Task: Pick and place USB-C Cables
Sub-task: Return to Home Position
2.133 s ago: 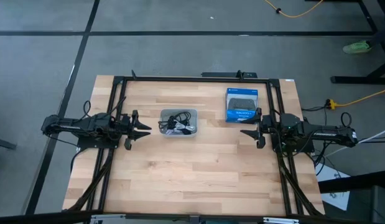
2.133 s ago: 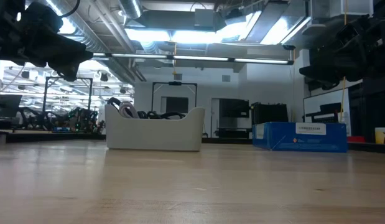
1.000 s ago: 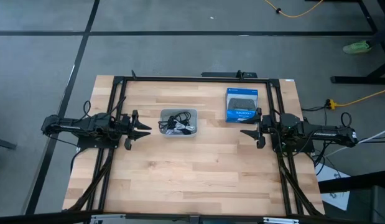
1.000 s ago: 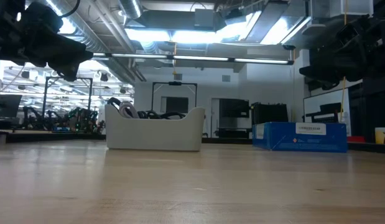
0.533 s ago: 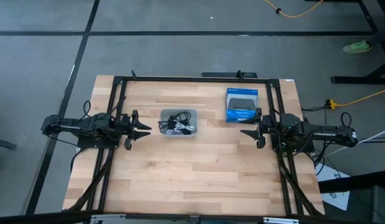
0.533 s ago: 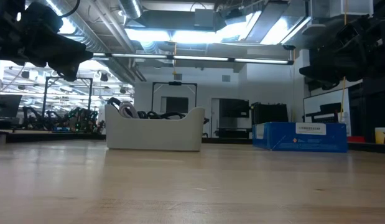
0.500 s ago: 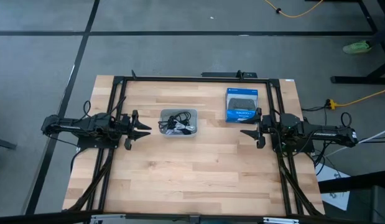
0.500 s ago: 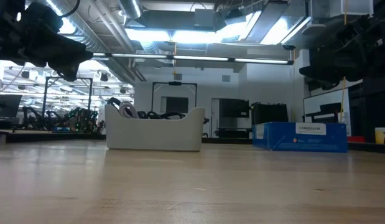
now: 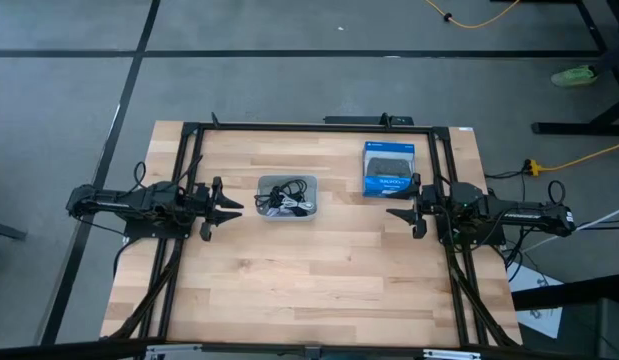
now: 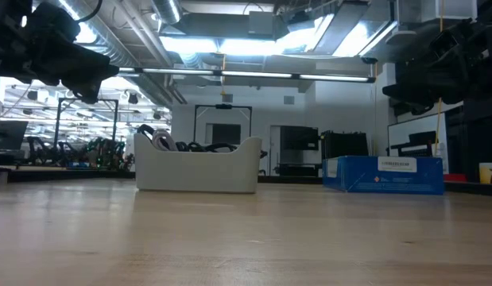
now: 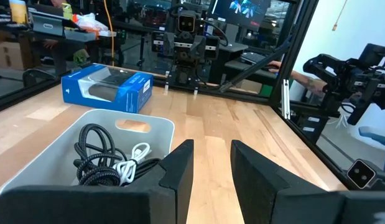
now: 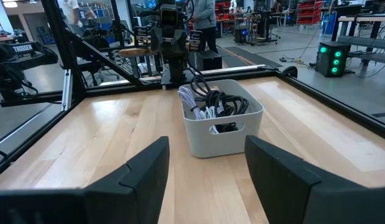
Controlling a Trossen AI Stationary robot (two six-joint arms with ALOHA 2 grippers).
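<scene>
The USB-C cables (image 9: 286,196), black and white ones tangled together, lie inside a small grey tray (image 9: 311,213) on the far middle of the table; they also show in the left wrist view as cables (image 11: 111,163) and in the right wrist view as cables (image 12: 212,103). My left gripper (image 9: 234,208) hovers open above the table just left of the tray. My right gripper (image 9: 396,212) hovers open at the right side, just near of the blue box (image 9: 389,168). Neither touches anything.
The blue-and-black retail box (image 10: 384,174) lies flat on the far right of the table. A black metal frame (image 9: 289,127) runs along the far, left and right edges. Bare wood (image 9: 309,280) stretches across the near half. A person's hand shows beyond the frame in the left wrist view.
</scene>
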